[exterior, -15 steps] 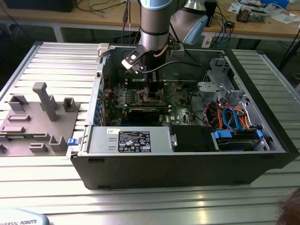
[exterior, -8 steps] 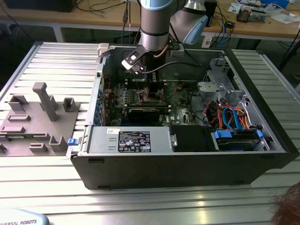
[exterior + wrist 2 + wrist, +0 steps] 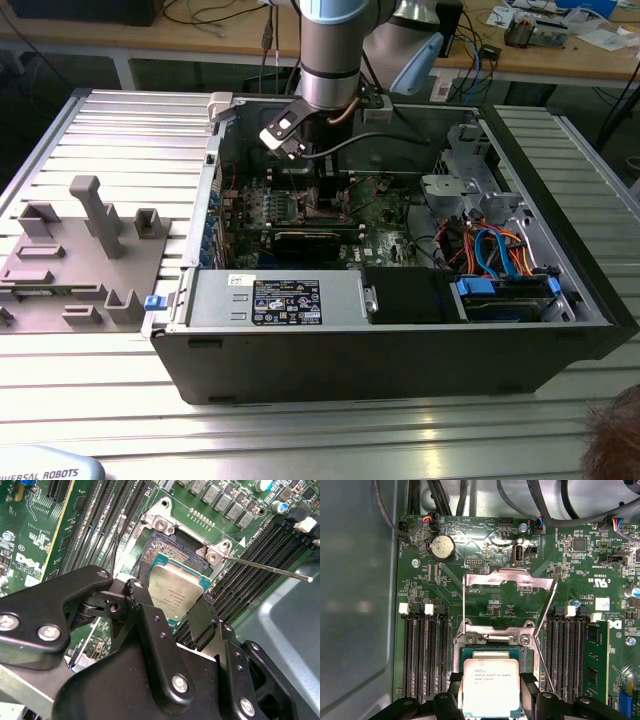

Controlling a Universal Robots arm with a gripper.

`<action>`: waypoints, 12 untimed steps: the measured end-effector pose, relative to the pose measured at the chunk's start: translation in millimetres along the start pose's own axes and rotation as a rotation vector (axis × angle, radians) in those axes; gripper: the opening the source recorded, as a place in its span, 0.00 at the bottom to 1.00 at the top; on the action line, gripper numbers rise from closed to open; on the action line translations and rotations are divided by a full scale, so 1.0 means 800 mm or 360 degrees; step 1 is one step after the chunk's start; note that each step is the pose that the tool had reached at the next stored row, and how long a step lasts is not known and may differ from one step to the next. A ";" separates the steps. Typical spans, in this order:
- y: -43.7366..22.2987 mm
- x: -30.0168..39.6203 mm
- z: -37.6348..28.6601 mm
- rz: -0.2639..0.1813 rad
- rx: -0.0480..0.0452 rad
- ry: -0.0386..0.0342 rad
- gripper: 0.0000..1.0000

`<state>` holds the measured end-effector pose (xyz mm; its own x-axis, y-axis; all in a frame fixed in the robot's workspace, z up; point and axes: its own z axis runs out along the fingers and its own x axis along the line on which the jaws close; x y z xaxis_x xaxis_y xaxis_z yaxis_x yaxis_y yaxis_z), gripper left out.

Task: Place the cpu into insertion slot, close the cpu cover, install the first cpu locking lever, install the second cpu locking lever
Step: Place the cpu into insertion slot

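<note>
Second wrist view: gripper [image 3: 172, 602] clamped on chip [image 3: 177, 592], one finger each side, chip right over socket [image 3: 165, 547]. I cannot tell if chip is seated. Thin lever [image 3: 265, 567] juts out free from socket corner. First wrist view adds cover [image 3: 510, 577], swung open beyond socket, green board visible through its window. Chip's near edge is cut off by frame. Exterior view gives me arm [image 3: 330, 50] reaching down into open computer case [image 3: 400, 340], wrist blocking board beneath. Print on chip top and on sticker [image 3: 285, 300], not legible to me.
</note>
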<state>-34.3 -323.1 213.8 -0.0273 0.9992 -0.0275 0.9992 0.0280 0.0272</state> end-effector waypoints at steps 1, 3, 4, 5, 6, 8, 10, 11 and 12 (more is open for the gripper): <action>0.0000 0.0000 0.0001 0.0000 0.0000 0.0000 0.54; 0.0000 0.0000 0.0005 0.0000 0.0000 0.0000 0.54; 0.0000 0.0000 0.0007 0.0000 0.0000 0.0000 0.54; 0.0000 0.0000 0.0009 0.0000 0.0000 0.0000 0.54; 0.0000 0.0000 0.0010 0.0000 0.0000 0.0000 0.54; -0.0001 0.0001 0.0015 0.0000 0.0000 0.0000 0.54; -0.0002 0.0001 0.0019 0.0001 0.0000 0.0000 0.54; -0.0002 0.0001 0.0021 0.0001 0.0000 0.0000 0.54; -0.0002 0.0001 0.0024 0.0002 0.0000 0.0000 0.54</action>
<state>-34.4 -323.1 211.9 -0.0263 0.9993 -0.0275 0.9993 0.0271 0.0272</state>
